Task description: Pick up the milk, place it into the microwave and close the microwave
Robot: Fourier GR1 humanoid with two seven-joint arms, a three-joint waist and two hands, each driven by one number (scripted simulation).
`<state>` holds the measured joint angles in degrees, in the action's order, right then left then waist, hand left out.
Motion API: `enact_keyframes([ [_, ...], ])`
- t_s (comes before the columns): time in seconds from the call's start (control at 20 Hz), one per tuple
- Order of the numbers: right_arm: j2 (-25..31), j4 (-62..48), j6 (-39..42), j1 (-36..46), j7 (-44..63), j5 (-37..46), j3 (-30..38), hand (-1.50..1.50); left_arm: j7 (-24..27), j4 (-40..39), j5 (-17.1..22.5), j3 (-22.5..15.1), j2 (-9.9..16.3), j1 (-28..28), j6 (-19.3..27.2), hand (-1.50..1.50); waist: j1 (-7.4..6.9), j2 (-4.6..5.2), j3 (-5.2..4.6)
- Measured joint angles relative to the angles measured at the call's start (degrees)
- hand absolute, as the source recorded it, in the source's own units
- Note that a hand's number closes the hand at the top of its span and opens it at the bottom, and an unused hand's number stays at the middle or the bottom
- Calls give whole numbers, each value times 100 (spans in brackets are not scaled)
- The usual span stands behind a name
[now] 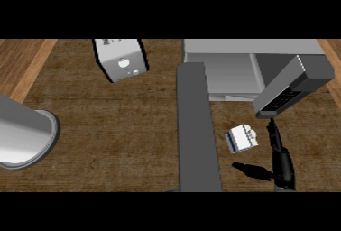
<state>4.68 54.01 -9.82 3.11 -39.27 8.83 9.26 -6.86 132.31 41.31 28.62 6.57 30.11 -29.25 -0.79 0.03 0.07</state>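
Head view, only one we've got. Milk carton [241,138] is sitting on the brown counter [120,122], small white box w/ a blue side, right-centre of the view, just in front of the microwave [230,74]. It's not inside, it's on the countertop below the opening.

Right hand [278,162] comes up from the bottom edge at the right. Fingers are straight-ish and pointing up toward the microwave, thumb [251,170] stuck out to the left. So hand's open, not curled on anything. Carton lies just left of the fingers and above the thumb, basically in the crook btw them, but there's a visible gap; can't say anything's touching it.

Microwave door [198,131] is swung wide open, shows as a long grey slab running down the middle of the view to the bottom edge. Carton is btw that door and the fingers. Interior looks light grey. The dark control panel [288,97] w/ its buttons sits at the right side, right above the fingertips.

Left hand: not seen anywhere.

Other stuff: a grey toaster-looking appliance [121,61] top left-ish, well apart from the milk, and a big grey cylinder, maybe a pot [23,135], at the left edge.
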Motion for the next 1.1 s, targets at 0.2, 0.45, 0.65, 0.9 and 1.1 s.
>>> enact_keyframes([
  [0.2,102,-1045,40,338,-724,-16,196,-150,73,-21,145,144,-68,170,-252,-150,-27,1,1],
  [0.45,217,-2227,137,982,-1350,-117,455,-150,-15,-8,309,205,-150,220,-381,-150,-32,7,3],
  [0.65,240,-2886,299,1287,-1710,-231,623,-150,-98,-13,438,301,-96,257,-426,-150,-31,-9,-46],
  [0.9,301,-3384,554,1555,-1922,-355,768,150,-113,-28,521,345,-88,239,-532,-150,-25,-15,-90],
  [1.1,354,-3653,703,1784,-2002,-288,735,150,-155,-30,551,270,-129,188,-557,-150,-61,5,-77],
])
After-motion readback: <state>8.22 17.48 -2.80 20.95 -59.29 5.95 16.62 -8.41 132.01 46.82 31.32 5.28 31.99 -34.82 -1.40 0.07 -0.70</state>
